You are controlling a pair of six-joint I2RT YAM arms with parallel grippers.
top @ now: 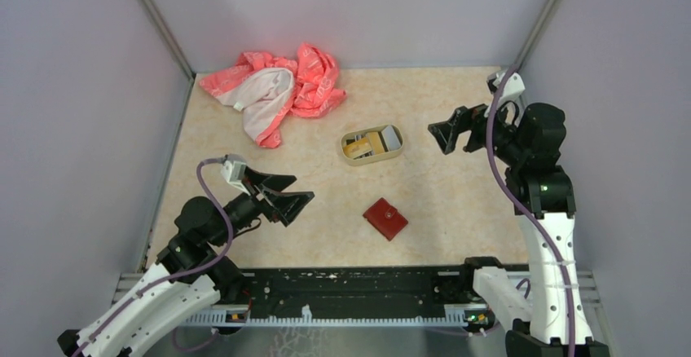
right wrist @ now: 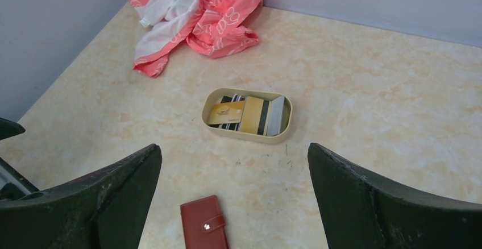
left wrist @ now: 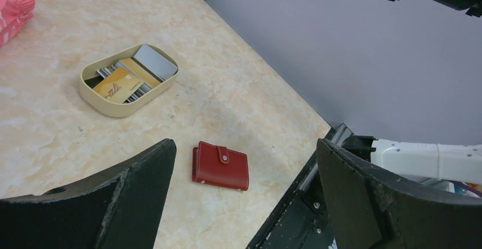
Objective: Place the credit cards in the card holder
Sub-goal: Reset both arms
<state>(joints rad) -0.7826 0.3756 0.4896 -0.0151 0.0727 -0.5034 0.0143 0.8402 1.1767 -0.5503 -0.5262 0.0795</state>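
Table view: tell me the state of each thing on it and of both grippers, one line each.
card holder: shut, tab down, flat on the table.
credit cards: stacked inside the tray, none in the card holder.
tray: uncovered, holding the cards.
pink cloth: crumpled by the far wall.
left gripper: open, empty.
right gripper: open, empty.

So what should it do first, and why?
Probably lower the left gripper to the card holder: it lies snapped shut, and the credit cards sit in the tray, so it likely needs opening first.
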